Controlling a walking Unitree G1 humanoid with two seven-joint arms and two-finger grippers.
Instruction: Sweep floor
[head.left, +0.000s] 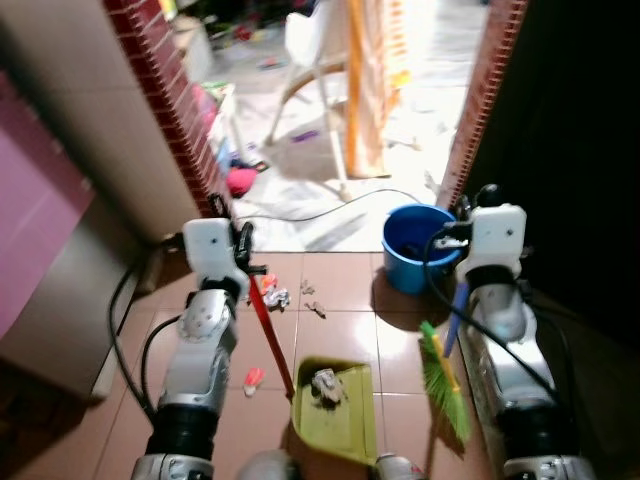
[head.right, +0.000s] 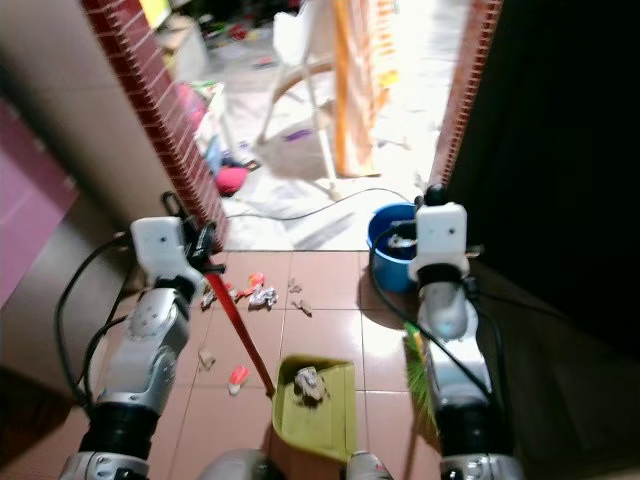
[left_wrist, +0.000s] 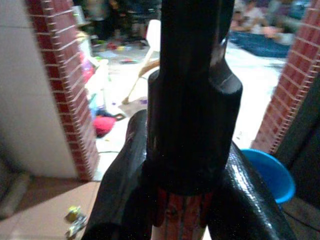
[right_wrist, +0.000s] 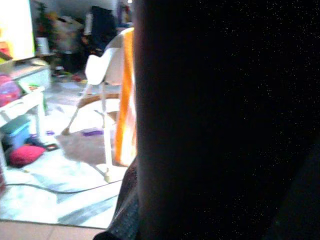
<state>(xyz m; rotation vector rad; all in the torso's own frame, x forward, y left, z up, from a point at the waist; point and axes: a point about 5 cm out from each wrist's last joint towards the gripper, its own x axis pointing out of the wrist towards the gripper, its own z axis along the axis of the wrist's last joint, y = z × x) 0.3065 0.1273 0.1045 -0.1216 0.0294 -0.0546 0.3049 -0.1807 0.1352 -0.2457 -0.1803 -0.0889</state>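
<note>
Left end effector (head.left: 243, 262) grips dustpan (head.left: 336, 408) handle; bucket (head.left: 415, 246) prob. beside broom (head.left: 441, 372)

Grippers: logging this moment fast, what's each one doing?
Left gripper: shut on the red dustpan handle.
Right gripper: holding the blue broom handle.

The left hand (left_wrist: 182, 210) has its two black fingers (left_wrist: 120, 200) closed around a red handle (left_wrist: 179, 216), with a thick black part (left_wrist: 192, 100) rising above the grip. Beyond it a red brick pillar (left_wrist: 65, 85) stands beside a pale wall, a blue bucket (left_wrist: 267, 172) sits near another brick pillar, and a white chair (left_wrist: 150, 45) stands on the bright floor behind. Small scraps of litter (left_wrist: 75, 220) lie on the brown tiles near the first pillar.
</note>
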